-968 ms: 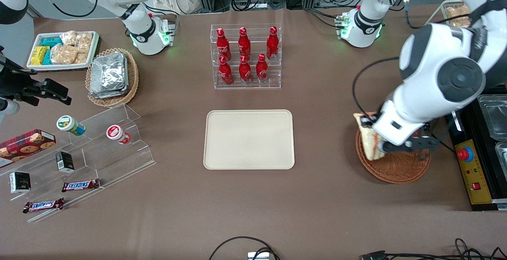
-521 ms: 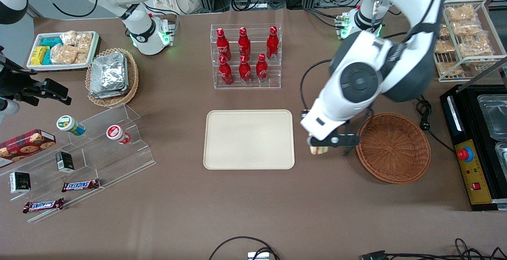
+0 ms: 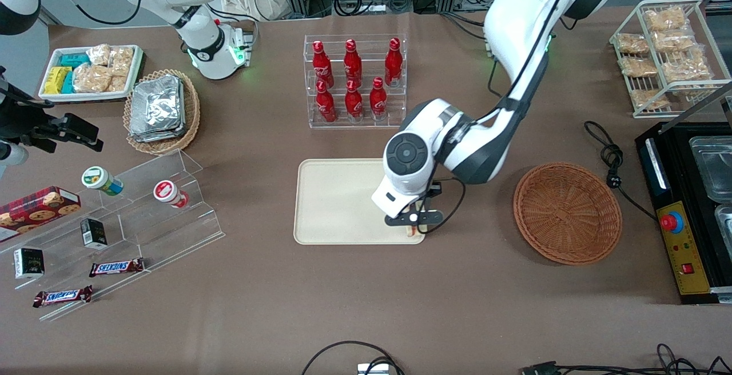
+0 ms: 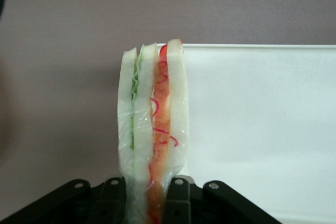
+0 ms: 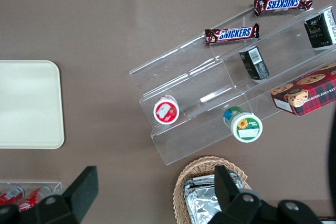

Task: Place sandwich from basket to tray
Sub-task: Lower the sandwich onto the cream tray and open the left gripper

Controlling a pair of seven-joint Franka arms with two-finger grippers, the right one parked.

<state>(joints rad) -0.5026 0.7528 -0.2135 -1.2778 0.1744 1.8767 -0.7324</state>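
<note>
My left gripper [image 3: 412, 223] hangs over the cream-beige tray [image 3: 337, 203], at the corner nearest the front camera and closest to the basket. It is shut on the sandwich [image 4: 153, 129], a wrapped wedge of white bread with green and orange-red filling. The black fingers [image 4: 176, 203] pinch its lower end, and the wedge stands on edge over the tray's rim [image 4: 252, 45]. In the front view only a sliver of the sandwich [image 3: 410, 231] shows under the gripper. The reddish-brown wicker basket [image 3: 567, 212] sits empty beside the tray, toward the working arm's end.
A clear rack of red bottles [image 3: 354, 80] stands farther from the camera than the tray. Toward the parked arm's end are an acrylic stepped stand [image 3: 143, 215] and a tan basket of foil packets [image 3: 162, 110]. A wire snack rack [image 3: 666, 55] and black appliance [image 3: 686, 209] flank the basket.
The arm has carried the sandwich out of the basket and sideways across the table to the tray's near corner. The basket now stands empty.
</note>
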